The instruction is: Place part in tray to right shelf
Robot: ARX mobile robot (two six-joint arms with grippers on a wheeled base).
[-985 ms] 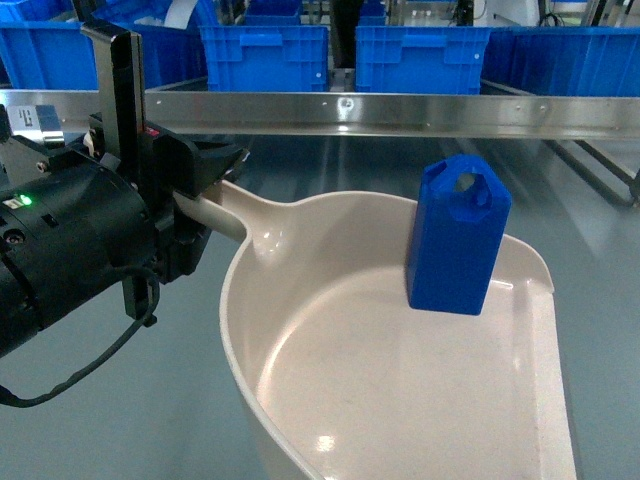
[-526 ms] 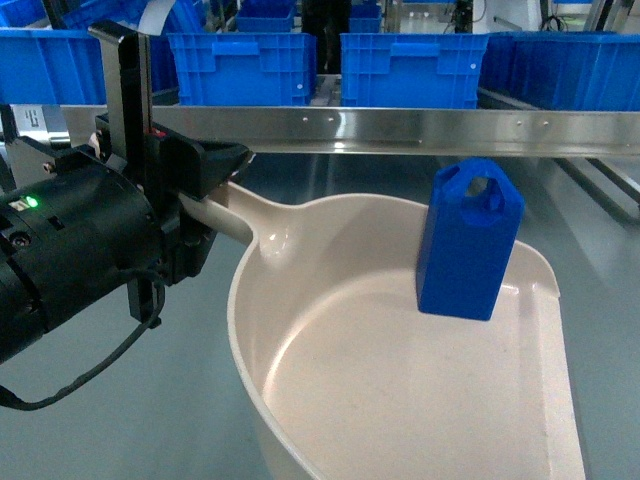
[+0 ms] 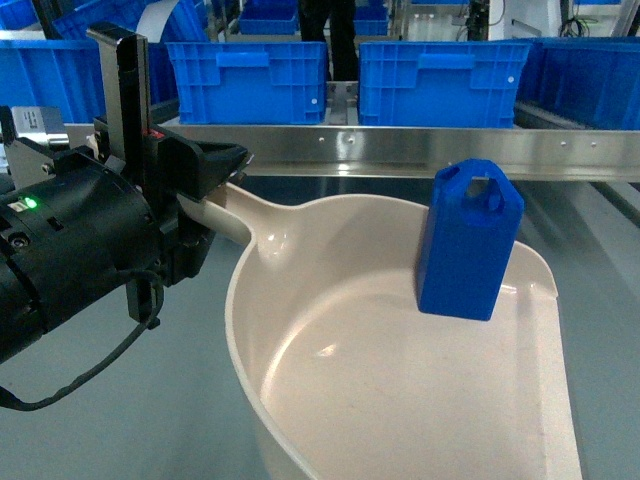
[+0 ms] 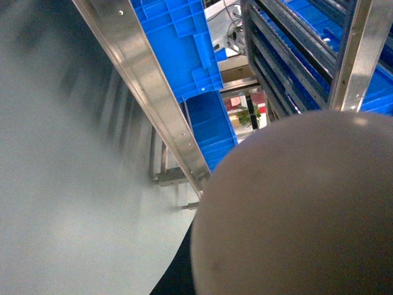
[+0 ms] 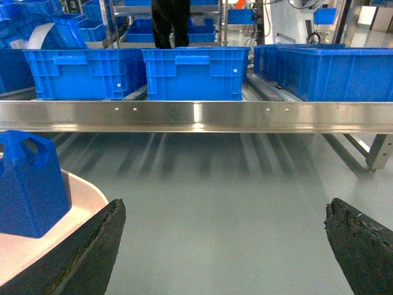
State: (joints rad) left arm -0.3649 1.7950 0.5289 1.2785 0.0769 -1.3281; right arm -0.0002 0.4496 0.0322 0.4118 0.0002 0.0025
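The cream tray is held in the air by its handle, with my left gripper shut on that handle at the left of the head view. The blue part stands upright inside the tray near its right wall, and also shows at the left edge of the right wrist view. In the left wrist view the tray's underside hides the jaws. My right gripper is open above bare floor, beside the tray's right edge. The right shelf's steel rail runs across ahead.
Large blue crates line the shelf behind the rail. A person in dark trousers stands beyond them. The shelf's leg and foot are at the right. Grey floor lies below.
The shelf rail and crates have dropped lower and grown larger in the head view, so I have come closer to them. The tray and part keep their place relative to my left gripper.
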